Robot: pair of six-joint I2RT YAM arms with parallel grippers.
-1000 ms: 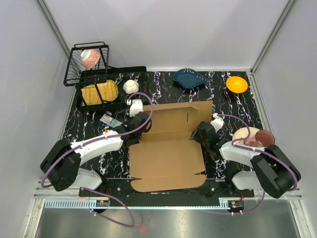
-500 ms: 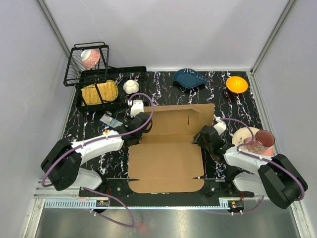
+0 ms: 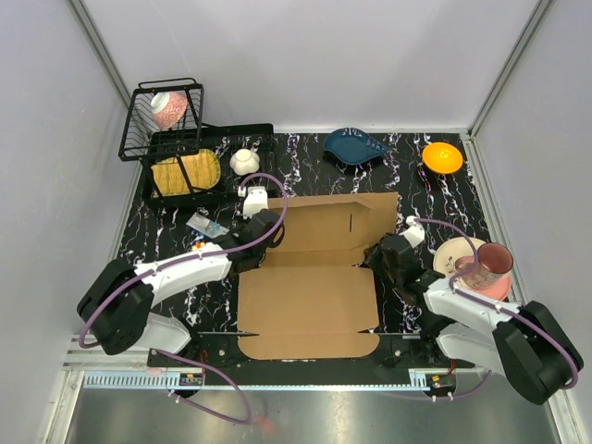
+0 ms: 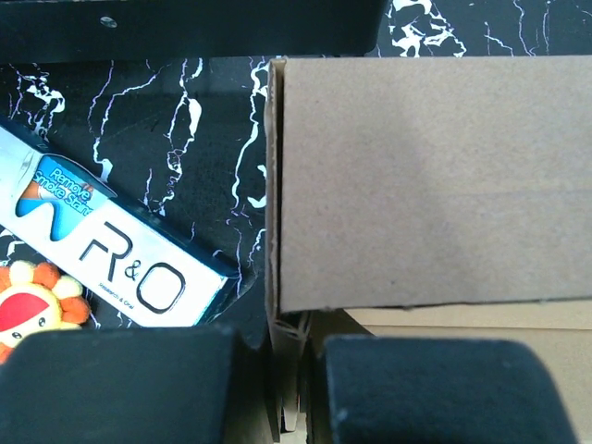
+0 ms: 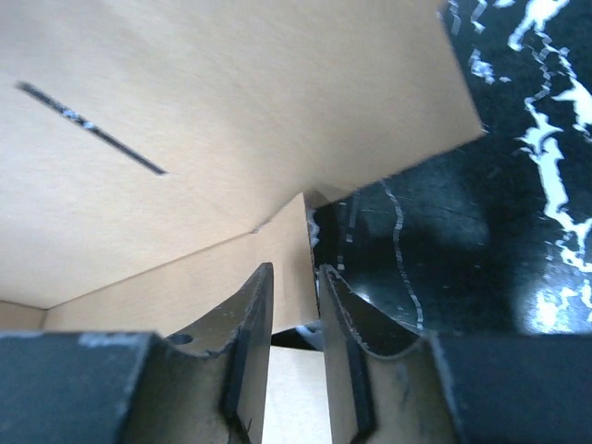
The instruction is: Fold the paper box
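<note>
Paper box (image 3: 310, 298) lies opened out on the table (image 3: 444, 199). Left gripper (image 4: 279, 370) is clamped on its left edge. Right gripper (image 5: 294, 301) straddles the right flap; whether it grips cannot be told.

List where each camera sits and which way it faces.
Top external: above and behind the left arm and right arm, looking down on the table; both show.
Left wrist: on left arm, facing the edge of the paper box; left gripper shows.
Right wrist: on right arm, facing a flap; right gripper shows.
Shared: the paper box.
</note>
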